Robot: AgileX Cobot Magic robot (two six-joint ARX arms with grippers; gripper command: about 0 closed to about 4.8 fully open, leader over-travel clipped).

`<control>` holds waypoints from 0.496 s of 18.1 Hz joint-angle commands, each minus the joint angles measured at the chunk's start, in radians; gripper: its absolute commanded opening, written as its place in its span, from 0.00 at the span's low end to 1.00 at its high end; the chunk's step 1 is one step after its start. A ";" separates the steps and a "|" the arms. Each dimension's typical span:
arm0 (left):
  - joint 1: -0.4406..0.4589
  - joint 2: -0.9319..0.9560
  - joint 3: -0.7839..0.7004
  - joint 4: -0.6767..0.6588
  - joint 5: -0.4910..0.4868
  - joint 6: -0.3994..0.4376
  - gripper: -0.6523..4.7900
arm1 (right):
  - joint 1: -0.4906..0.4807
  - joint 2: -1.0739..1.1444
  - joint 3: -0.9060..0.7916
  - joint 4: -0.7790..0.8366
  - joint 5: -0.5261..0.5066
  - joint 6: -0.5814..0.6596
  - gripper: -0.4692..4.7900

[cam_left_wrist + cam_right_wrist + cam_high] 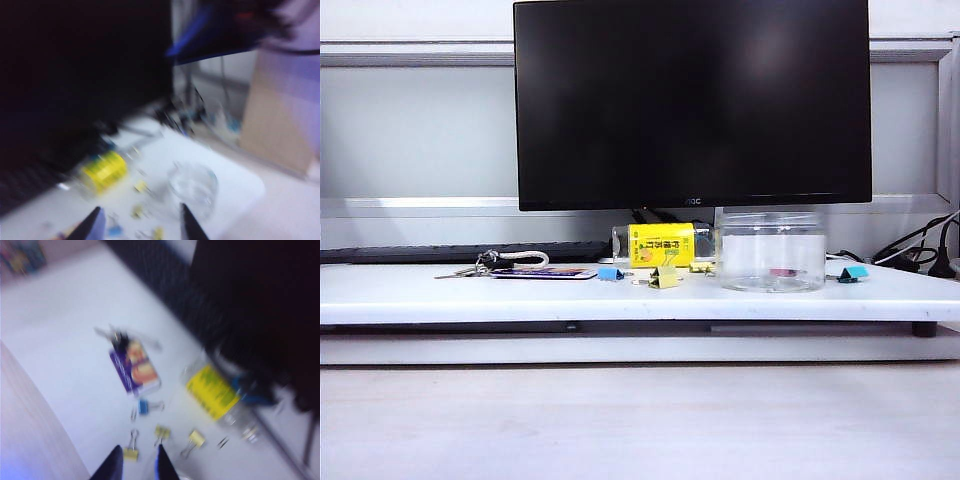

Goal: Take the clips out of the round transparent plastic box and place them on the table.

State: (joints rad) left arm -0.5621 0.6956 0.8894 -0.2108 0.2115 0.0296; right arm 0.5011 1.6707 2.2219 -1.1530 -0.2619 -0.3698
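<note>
The round transparent plastic box [772,250] stands upright on the white table [440,292], right of centre; something small and pinkish shows through its wall. A pale-yellow clip [666,277] lies on the table left of it. Neither gripper appears in the exterior view. My left gripper [141,227] hangs open and empty high above the table, with the box [193,186] and blurred yellow clips [141,186] below it. My right gripper [139,467] is open and empty above three yellow clips [131,454] [161,432] [196,438] lying on the table.
A clear plastic bottle with a yellow printed label [661,245] lies behind the clips, under the black monitor [692,100]. On the table are also a blue clip [610,273], a teal clip [853,273], and keys with a printed card [520,268]. Cables trail at the far right [920,255].
</note>
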 commanded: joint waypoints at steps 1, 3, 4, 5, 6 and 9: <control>0.000 -0.137 0.003 -0.066 -0.034 -0.018 0.50 | 0.002 -0.115 0.001 -0.008 0.000 0.034 0.27; 0.000 -0.247 0.003 -0.134 -0.059 -0.023 0.50 | 0.012 -0.195 -0.003 -0.049 0.000 0.034 0.27; 0.000 -0.296 0.003 -0.159 -0.084 -0.021 0.50 | 0.024 -0.230 -0.018 -0.056 0.000 0.034 0.27; 0.000 -0.372 0.003 -0.187 -0.109 -0.019 0.50 | 0.030 -0.301 -0.065 -0.051 0.000 0.029 0.27; 0.000 -0.453 0.003 -0.193 -0.135 -0.019 0.50 | 0.030 -0.375 -0.128 -0.046 0.001 0.026 0.27; 0.000 -0.575 0.003 -0.224 -0.166 -0.019 0.50 | 0.029 -0.533 -0.292 -0.027 0.020 0.026 0.27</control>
State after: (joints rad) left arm -0.5625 0.1432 0.8921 -0.4160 0.0547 0.0086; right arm 0.5301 1.1828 1.9774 -1.2079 -0.2577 -0.3431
